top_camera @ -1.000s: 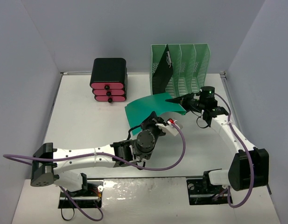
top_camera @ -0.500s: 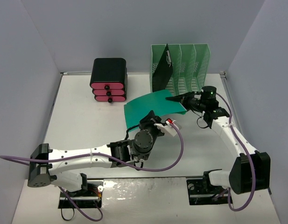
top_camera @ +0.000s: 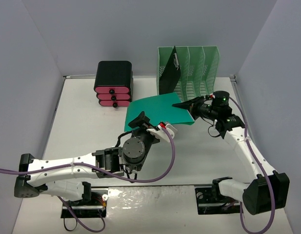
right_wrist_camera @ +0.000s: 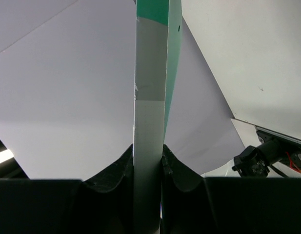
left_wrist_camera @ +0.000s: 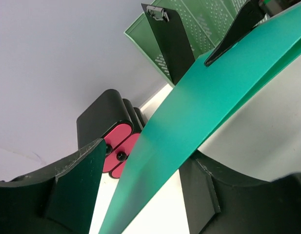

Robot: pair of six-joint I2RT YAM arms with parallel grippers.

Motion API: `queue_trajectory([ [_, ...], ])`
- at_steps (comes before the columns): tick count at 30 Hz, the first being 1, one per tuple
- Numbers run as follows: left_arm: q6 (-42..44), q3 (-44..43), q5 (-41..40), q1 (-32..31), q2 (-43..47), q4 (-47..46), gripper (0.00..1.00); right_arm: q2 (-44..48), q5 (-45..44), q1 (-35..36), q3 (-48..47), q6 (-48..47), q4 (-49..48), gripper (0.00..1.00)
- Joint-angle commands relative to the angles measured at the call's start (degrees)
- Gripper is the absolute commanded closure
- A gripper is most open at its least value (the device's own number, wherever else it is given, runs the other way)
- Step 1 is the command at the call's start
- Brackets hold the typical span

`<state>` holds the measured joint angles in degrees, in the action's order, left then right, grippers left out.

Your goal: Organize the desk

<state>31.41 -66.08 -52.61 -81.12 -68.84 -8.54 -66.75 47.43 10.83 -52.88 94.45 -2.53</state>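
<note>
Found bench [top_camera: 82, 126] white and matte, spanning the whole cell floor, hemmed by pale grey walls at left, far and right edges. Logged wide bare room across left half and along right side near the wall.

Noted green file sorter [top_camera: 199, 63] upright against far edge, right of centre, slots facing forward. Noted black drawer unit [top_camera: 113, 78] with three pink fronts at far edge, left of sorter and apart from it.

Recorded green folder [top_camera: 157, 109] just in front of sorter, reaching from near drawer unit's right corner across to right arm. Cannot tell whether clear of bench surface. Saw scant room between folder's far edge and sorter's base.

Noted black clipboard [top_camera: 169, 73] standing tilted in sorter's leftmost slot, clip uppermost.

Found right fingers [top_camera: 188, 103] clamped tight on folder's right edge. Found left fingers [top_camera: 149, 125] spread apart astride folder's near left corner, with a gap on one side, gripping nothing.
</note>
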Motion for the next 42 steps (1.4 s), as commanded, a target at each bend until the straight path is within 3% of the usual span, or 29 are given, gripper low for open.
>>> queue_trajectory([
  [1,-2.78,-4.07,-4.9,-1.08,4.0,2.96,0.43,4.47,4.34,0.77,-4.69,-2.91,-0.03,1.0],
  [8,-3.84,-5.24,-7.02,-3.13,7.43,7.45,0.26,7.91,4.14,0.69,-2.93,-4.43,2.35,1.0],
  [12,-4.74,-5.0,-5.69,-4.14,9.87,9.72,0.23,8.47,3.62,0.69,-2.18,-4.66,4.03,1.0],
  [18,-6.52,-4.75,-3.33,-6.27,13.81,14.66,0.03,7.9,2.62,0.84,-2.76,-5.24,4.49,1.0],
  [24,-9.54,-5.64,-3.35,-6.67,17.21,19.98,0.03,7.78,1.55,0.78,-3.27,-5.41,4.97,1.0],
  [34,-9.38,-5.49,-6.95,-6.62,22.2,20.76,0.03,7.8,0.8,0.6,-4.05,-5.98,5.25,1.0],
  [42,-8.47,-5.73,-10.29,-6.59,22.55,19.17,0.03,4.72,2.06,0.6,-12.21,-12.29,5.4,1.0],
])
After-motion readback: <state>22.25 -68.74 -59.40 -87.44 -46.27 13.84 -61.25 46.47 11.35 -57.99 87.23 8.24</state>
